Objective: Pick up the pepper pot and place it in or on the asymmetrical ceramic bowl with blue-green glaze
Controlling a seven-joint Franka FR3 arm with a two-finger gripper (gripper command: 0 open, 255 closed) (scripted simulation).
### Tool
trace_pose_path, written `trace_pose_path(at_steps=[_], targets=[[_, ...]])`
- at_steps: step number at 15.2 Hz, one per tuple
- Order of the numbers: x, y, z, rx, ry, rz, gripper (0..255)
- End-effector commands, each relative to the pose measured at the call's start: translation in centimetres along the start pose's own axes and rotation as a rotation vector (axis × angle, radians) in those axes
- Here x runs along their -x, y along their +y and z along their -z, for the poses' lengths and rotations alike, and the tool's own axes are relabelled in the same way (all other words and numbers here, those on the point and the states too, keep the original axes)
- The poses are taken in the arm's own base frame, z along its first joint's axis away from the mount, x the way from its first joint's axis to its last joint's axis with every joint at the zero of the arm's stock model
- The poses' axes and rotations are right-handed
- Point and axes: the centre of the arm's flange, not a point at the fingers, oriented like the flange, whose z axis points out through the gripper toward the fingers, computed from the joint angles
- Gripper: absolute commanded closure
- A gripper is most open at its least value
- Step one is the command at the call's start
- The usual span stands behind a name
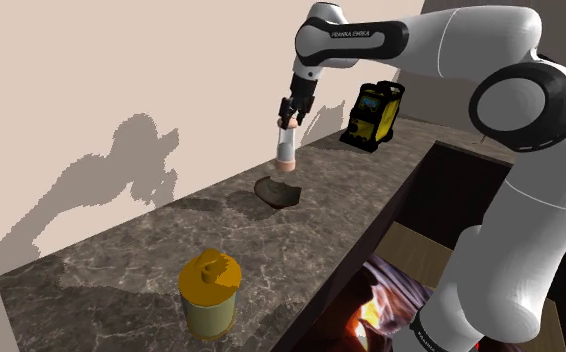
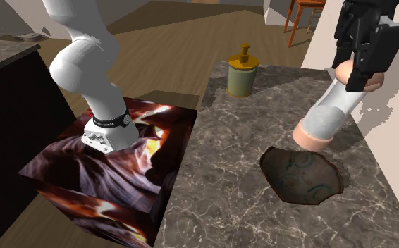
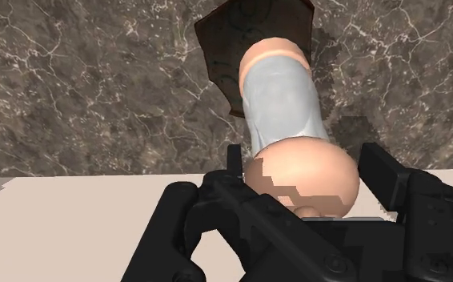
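Note:
The pepper pot [image 2: 332, 113] is a tall grey cylinder with peach ends, tilted in the air. My gripper [image 2: 362, 74] is shut on its upper end, seen also in the shoulder view [image 1: 289, 122] and the wrist view [image 3: 301, 188]. The pepper pot [image 1: 287, 146] [image 3: 285, 104] hangs above the marble counter [image 2: 233, 176], its lower end over the far edge of the bowl [image 2: 302, 174]. That bowl [image 1: 278, 191] [image 3: 221, 44] is dark brown, shallow and irregular in outline, with faint blue-green marks inside.
A yellow-green jar [image 1: 210, 293] [image 2: 241, 72] with a knobbed lid stands at the counter's other end. A black-and-yellow box [image 1: 374, 113] sits by the wall beyond the bowl. A beige wall [image 1: 121, 90] runs along the counter's back edge.

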Motion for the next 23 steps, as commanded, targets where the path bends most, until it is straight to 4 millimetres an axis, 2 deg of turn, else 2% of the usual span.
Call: trace_pose_path(at_steps=[1, 18, 23], targets=[[0.1, 0.1, -1.0, 0.0, 0.001, 0.0, 255], [1.6, 0.0, -10.2, 0.0, 0.001, 0.0, 255], [1.6, 0.0, -10.2, 0.0, 0.001, 0.0, 255]])
